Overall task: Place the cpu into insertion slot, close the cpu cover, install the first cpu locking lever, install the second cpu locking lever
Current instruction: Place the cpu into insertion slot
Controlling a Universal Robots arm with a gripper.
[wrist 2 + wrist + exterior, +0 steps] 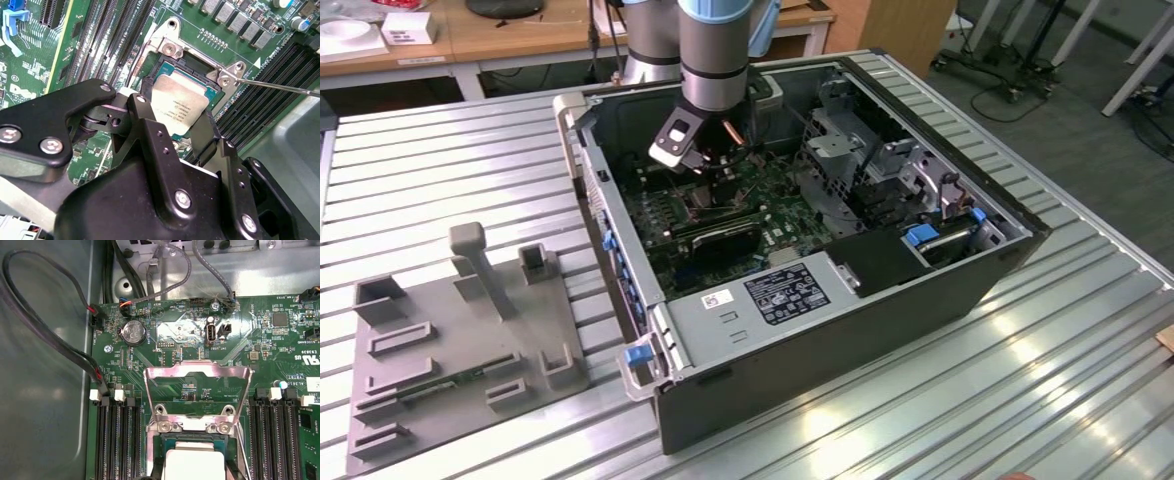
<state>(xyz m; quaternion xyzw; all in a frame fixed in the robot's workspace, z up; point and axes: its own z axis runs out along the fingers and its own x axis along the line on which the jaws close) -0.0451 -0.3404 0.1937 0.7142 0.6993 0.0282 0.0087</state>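
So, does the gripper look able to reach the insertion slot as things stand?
Probably yes: the cpu cover is swung open, and the gripper holds the cpu directly over the uncovered insertion slot.

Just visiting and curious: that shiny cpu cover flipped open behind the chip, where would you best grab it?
The cpu cover is a thin frame, flipped open away from the cpu. I'd likely pinch its free cross-bar, opposite the hinge, coming from above: that edge is bare and farthest from the pivot.
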